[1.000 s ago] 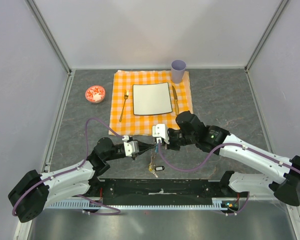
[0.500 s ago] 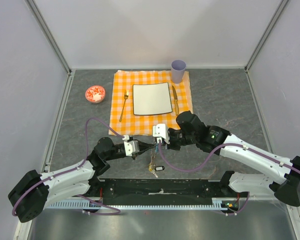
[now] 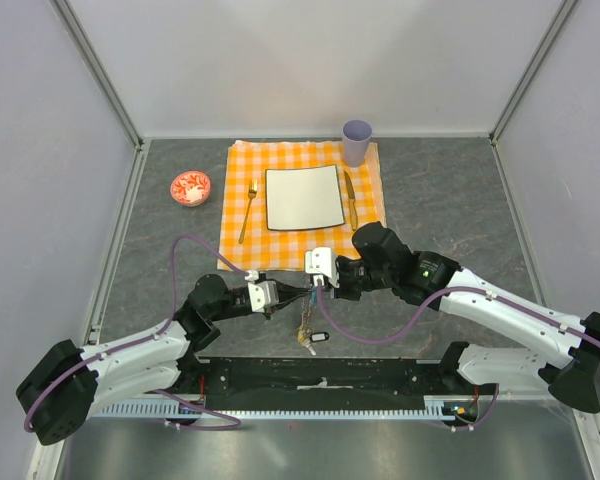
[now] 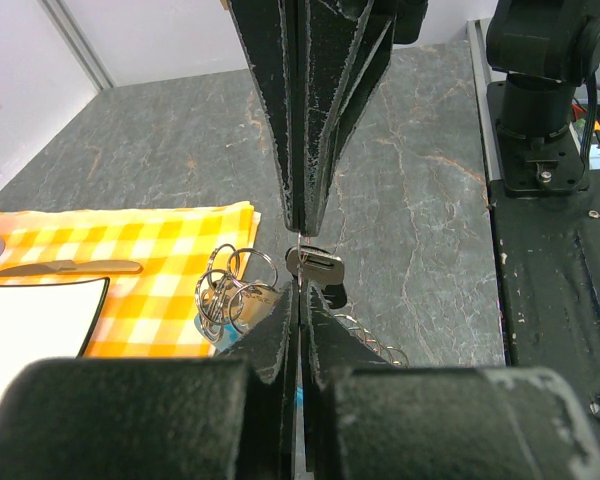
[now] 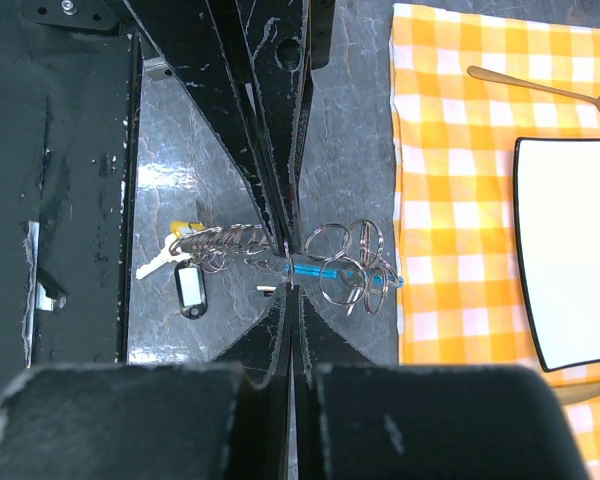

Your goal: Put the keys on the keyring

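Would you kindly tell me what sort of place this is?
Probably a lab test cell rather than a dining room: white panel walls enclose the grey tabletop, the left arm and right arm are bolted at its near edge, and the plate on the checked cloth looks staged.

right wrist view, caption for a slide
Shut right gripper pinches the keyring, its chain leading to the keys, beside the checked cloth.

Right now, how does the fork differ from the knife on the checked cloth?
The fork lies left of the plate; the knife lies right of it. The fork sits clear of the plate's edge; the knife lies close beside it. Both are gold, flat on the checked cloth.
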You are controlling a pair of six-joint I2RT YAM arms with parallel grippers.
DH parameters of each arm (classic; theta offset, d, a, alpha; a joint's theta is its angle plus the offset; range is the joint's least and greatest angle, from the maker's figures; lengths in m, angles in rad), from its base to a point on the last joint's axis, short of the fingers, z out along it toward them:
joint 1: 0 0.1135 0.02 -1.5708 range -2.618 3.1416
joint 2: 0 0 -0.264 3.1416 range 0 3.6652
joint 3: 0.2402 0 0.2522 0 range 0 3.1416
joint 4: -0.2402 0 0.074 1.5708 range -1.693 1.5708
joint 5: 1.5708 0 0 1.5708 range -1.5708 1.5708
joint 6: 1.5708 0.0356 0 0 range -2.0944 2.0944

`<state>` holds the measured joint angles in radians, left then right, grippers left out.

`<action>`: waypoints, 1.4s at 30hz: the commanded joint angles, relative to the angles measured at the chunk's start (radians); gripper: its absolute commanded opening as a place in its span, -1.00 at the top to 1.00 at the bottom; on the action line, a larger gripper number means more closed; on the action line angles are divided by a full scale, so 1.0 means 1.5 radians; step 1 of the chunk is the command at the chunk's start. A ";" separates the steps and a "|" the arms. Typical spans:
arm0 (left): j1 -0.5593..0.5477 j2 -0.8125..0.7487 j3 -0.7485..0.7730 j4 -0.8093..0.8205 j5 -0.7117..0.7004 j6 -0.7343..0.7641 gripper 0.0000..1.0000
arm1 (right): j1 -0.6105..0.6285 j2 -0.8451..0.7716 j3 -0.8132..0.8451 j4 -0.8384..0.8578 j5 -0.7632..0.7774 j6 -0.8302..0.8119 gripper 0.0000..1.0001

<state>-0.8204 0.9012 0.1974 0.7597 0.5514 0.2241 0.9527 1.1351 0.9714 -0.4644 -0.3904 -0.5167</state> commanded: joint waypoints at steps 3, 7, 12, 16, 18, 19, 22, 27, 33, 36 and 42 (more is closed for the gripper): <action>0.000 -0.003 0.030 0.029 0.004 -0.015 0.96 | 0.006 -0.002 0.021 0.023 -0.008 0.006 1.00; 0.000 -0.002 0.030 0.032 0.006 -0.017 0.96 | 0.008 0.004 0.023 0.026 0.003 0.006 1.00; 0.000 -0.005 0.030 0.032 0.007 -0.019 0.96 | 0.010 0.003 0.023 0.027 0.021 0.008 1.00; -0.001 -0.005 0.029 0.031 0.006 -0.019 0.96 | 0.011 -0.001 0.024 0.026 0.032 0.010 1.00; -0.001 -0.006 0.029 0.031 0.004 -0.020 0.96 | 0.013 -0.006 0.024 0.026 0.038 0.011 1.00; 0.000 -0.007 0.029 0.030 0.003 -0.020 0.96 | 0.013 -0.007 0.025 0.026 0.039 0.011 1.00; -0.001 -0.006 0.029 0.030 0.002 -0.020 0.96 | 0.016 -0.009 0.026 0.027 0.043 0.011 1.00; 0.000 -0.004 0.030 0.027 -0.003 -0.021 0.96 | 0.021 -0.011 0.028 0.027 0.048 0.011 1.00; -0.001 -0.003 0.035 0.016 -0.011 -0.024 0.96 | 0.025 -0.016 0.028 0.031 0.051 0.010 1.00; -0.001 -0.003 0.036 0.011 -0.014 -0.024 0.96 | 0.026 -0.016 0.031 0.034 0.052 0.008 1.00; 0.000 -0.002 0.038 0.009 -0.014 -0.024 0.96 | 0.030 -0.015 0.032 0.035 0.056 0.008 1.00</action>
<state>-0.8204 0.9012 0.2092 0.7372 0.5404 0.2173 0.9878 1.1332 0.9733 -0.4568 -0.3222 -0.5091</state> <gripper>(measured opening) 0.025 0.006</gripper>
